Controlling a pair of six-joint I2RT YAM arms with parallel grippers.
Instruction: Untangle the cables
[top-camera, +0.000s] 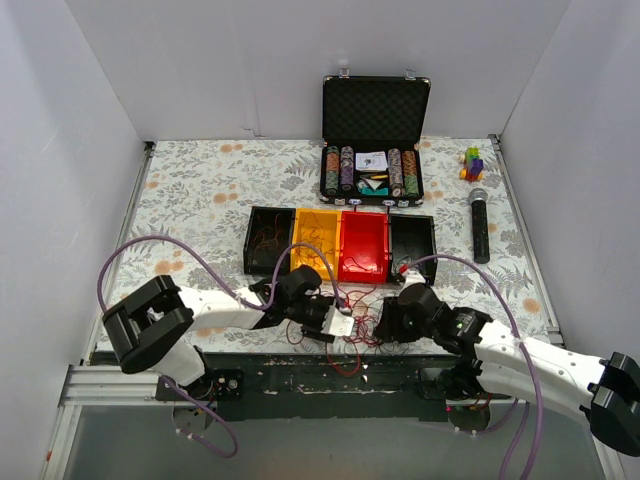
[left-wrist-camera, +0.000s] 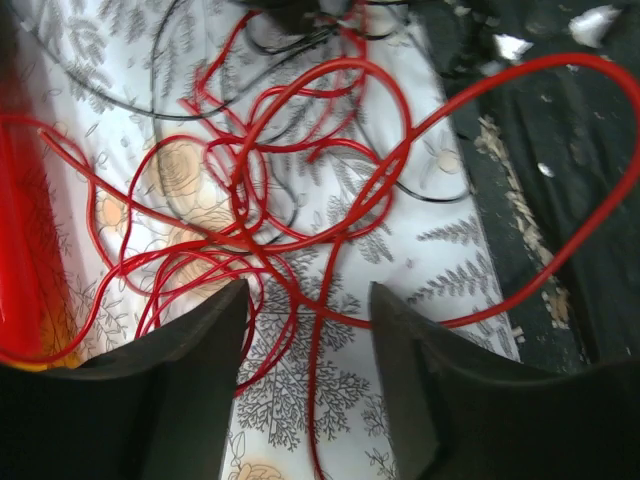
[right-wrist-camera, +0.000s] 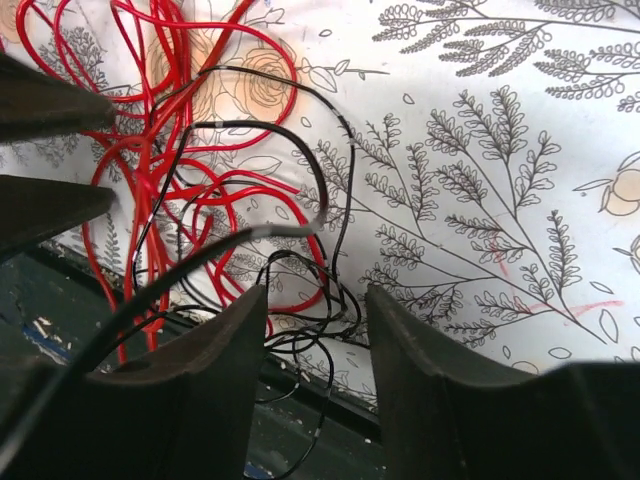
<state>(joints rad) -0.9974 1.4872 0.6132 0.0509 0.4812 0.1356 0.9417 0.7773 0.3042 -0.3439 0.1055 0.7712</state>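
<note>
The cables (top-camera: 357, 327) lie in a loose nest of red and black strands at the table's near edge, between my two grippers. In the left wrist view the red loops (left-wrist-camera: 270, 200) spread over the flowered cloth, and one big red loop (left-wrist-camera: 590, 190) hangs past the table edge. My left gripper (left-wrist-camera: 308, 300) is open, low over the nest, with several red strands running between its jaws. My right gripper (right-wrist-camera: 315, 300) is open too, with small black loops (right-wrist-camera: 310, 300) lying between its jaws at the edge. A blurred black strand (right-wrist-camera: 150, 285) crosses close to the right wrist camera.
A row of bins stands behind the nest: black (top-camera: 268, 240), yellow (top-camera: 316, 242), red (top-camera: 364, 247), black (top-camera: 412, 240). Further back are an open chip case (top-camera: 374, 150), a microphone (top-camera: 479, 225) and a small toy (top-camera: 472, 162). The dark front rail (top-camera: 300, 375) runs just below the cables.
</note>
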